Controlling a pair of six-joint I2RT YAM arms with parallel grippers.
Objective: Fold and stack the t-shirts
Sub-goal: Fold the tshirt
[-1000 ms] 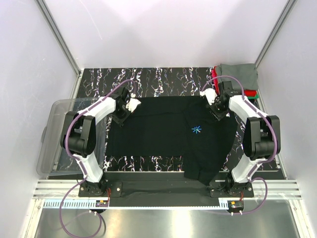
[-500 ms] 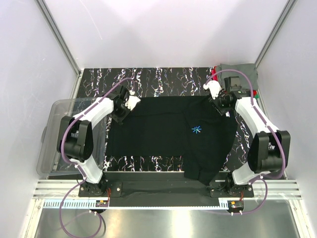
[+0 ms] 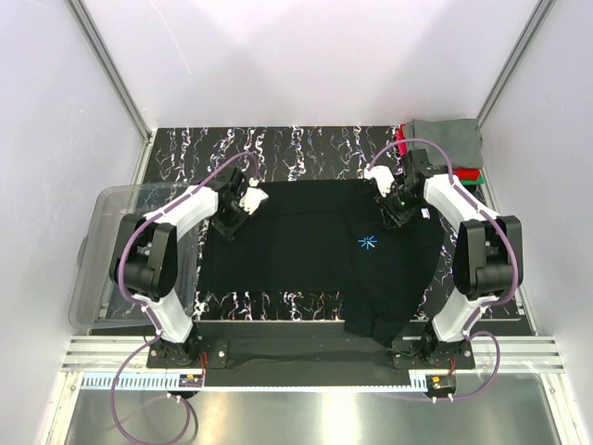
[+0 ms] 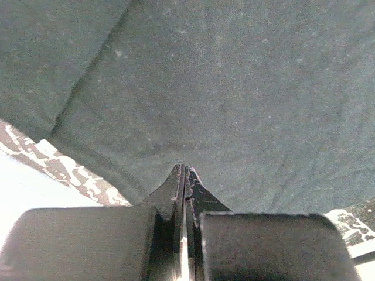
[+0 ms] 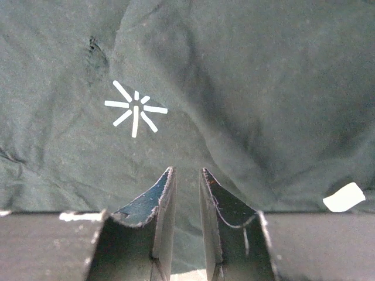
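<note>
A clear bin (image 3: 97,269) sits at the left side of the table (image 3: 306,148). Next to it, the left gripper (image 4: 184,174) is at the far left corner of the black shirt (image 3: 296,246), with its fingers closed on nothing above the cloth. The shirt lies spread flat across the middle of the table, and its near right part hangs over the front edge. A small blue logo (image 3: 368,243) shows right of its centre. The right gripper (image 5: 186,175) is low over the shirt's far right part, jaws a narrow gap apart, with no cloth seen clamped between them. A white tag (image 5: 344,197) lies just to one side of it. In the far right corner are the folded shirts (image 3: 447,141), stacked with grey on top and red and green edges beneath.
</note>
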